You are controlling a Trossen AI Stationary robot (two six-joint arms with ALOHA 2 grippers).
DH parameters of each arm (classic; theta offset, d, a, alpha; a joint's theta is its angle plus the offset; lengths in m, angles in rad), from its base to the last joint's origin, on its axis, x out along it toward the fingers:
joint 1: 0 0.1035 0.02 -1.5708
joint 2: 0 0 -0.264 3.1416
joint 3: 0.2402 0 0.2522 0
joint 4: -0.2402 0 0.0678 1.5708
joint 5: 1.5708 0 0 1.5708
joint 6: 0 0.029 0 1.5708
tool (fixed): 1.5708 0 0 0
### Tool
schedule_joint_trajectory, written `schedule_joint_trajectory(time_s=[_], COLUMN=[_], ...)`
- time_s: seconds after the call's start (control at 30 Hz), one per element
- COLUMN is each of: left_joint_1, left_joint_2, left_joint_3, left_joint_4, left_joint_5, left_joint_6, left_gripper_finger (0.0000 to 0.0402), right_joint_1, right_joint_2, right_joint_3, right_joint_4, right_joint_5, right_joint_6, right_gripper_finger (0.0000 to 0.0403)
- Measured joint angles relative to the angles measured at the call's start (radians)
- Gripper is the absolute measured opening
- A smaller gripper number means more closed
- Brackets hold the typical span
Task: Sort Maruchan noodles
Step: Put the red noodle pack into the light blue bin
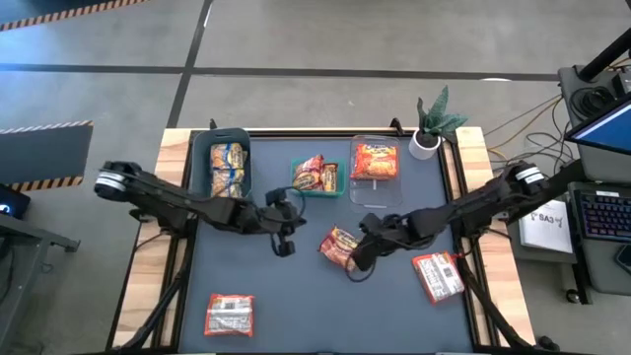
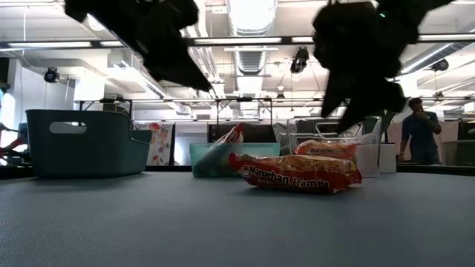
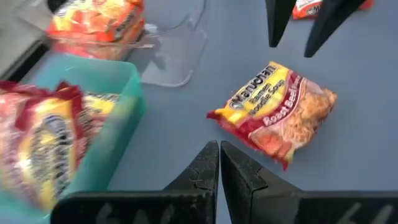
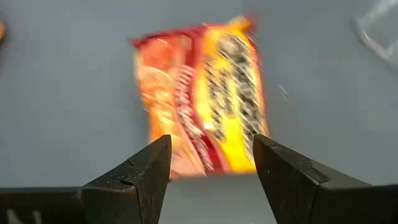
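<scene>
A red-and-yellow ramen packet (image 1: 338,248) lies flat on the dark table (image 1: 296,306) near its middle, crinkly plastic, rectangular, printed with a noodle picture. The right gripper (image 1: 359,262) hangs just above its near edge with its two dark wedge-shaped fingers (image 4: 137,180) spread apart. In the right wrist view the packet (image 4: 202,93) lies ahead of the fingers and in line with the gap between them, not touched. In the low view it (image 2: 297,173) rests puffed and slightly domed on the tabletop with the gripper clear above it.

The left gripper (image 1: 284,244) hovers beside the packet, toward the table's left, fingers pressed together with nothing between them; the left wrist view shows the closed tips (image 3: 219,163) pointing at the packet (image 3: 273,112).

Behind, along the far edge, stand three bins. A small teal plastic bin (image 1: 320,191) holds red-and-yellow packets (image 1: 317,175) standing on edge. A clear plastic bin (image 1: 378,194) to its right holds an orange-red packet (image 1: 376,161). A dark blue-grey bin (image 1: 199,168) with handle slots, on the left, holds yellow-and-blue packets (image 1: 226,169).

Two red-and-white packets lie loose: one (image 1: 438,276) toward the right side near the right arm, the other (image 1: 230,315) at the front left. A small potted plant (image 1: 431,122) in a white pot sits at the far right corner.
</scene>
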Motion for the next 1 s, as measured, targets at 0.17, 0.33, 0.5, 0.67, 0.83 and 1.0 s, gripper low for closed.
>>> schedule_joint_trajectory(time_s=[0.17, 0.33, 0.5, 0.67, 0.83, 1.0], left_joint_1=[-0.003, -0.026, -0.028, -0.035, -0.035, -0.036], left_joint_2=[0.127, 0.247, 0.336, 0.411, 0.442, 0.458], left_joint_3=[0.0, 0.0, 0.001, 0.0, 0.0, 0.002], left_joint_4=[0.149, 0.342, 0.43, 0.468, 0.464, 0.466], left_joint_5=[0.033, 0.073, 0.072, 0.078, 0.078, 0.101], left_joint_6=[0.001, 0.026, 0.024, -0.002, -0.04, -0.075], left_gripper_finger=[0.0, 0.0, 0.0, 0.0, 0.0, 0.0], right_joint_1=[0.035, 0.074, 0.092, 0.102, 0.103, 0.103], right_joint_2=[-0.058, -0.061, -0.033, 0.017, 0.053, 0.067], right_joint_3=[-0.117, -0.169, -0.17, -0.171, -0.171, -0.171], right_joint_4=[0.073, 0.144, 0.158, 0.196, 0.234, 0.265], right_joint_5=[-0.03, -0.034, -0.023, 0.001, 0.03, 0.054], right_joint_6=[0.186, 0.295, 0.347, 0.381, 0.394, 0.394], right_gripper_finger=[0.0226, 0.024, 0.0258, 0.0272, 0.0279, 0.0277])
